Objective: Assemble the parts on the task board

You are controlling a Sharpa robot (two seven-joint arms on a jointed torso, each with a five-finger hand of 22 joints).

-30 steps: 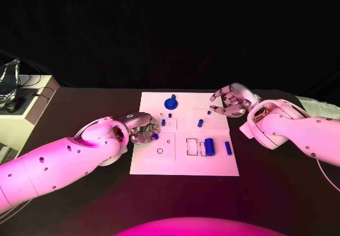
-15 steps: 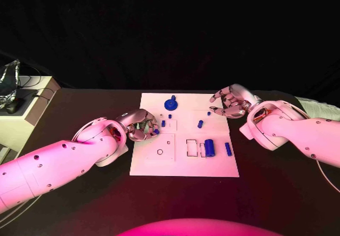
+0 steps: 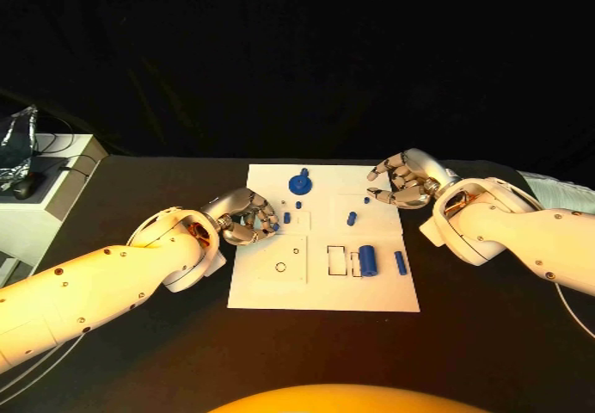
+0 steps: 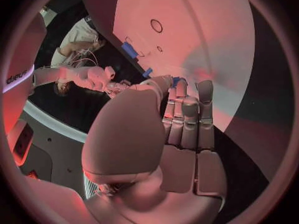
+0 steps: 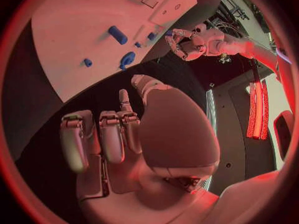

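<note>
The desk (image 3: 496,344) is black, and behind its far edge there is a dark backdrop. Just beyond the desk's left edge, toward the far corner, stands a pale cabinet (image 3: 44,202). A crumpled piece of silver foil (image 3: 17,142) stands upright on the cabinet's top, at its outer side. Beside the foil, a small dark object (image 3: 25,184) lies flat on the top; what it is cannot be told. A thin dark cable (image 3: 64,169) runs across the top of the cabinet between the foil and the edge nearest the desk.
</note>
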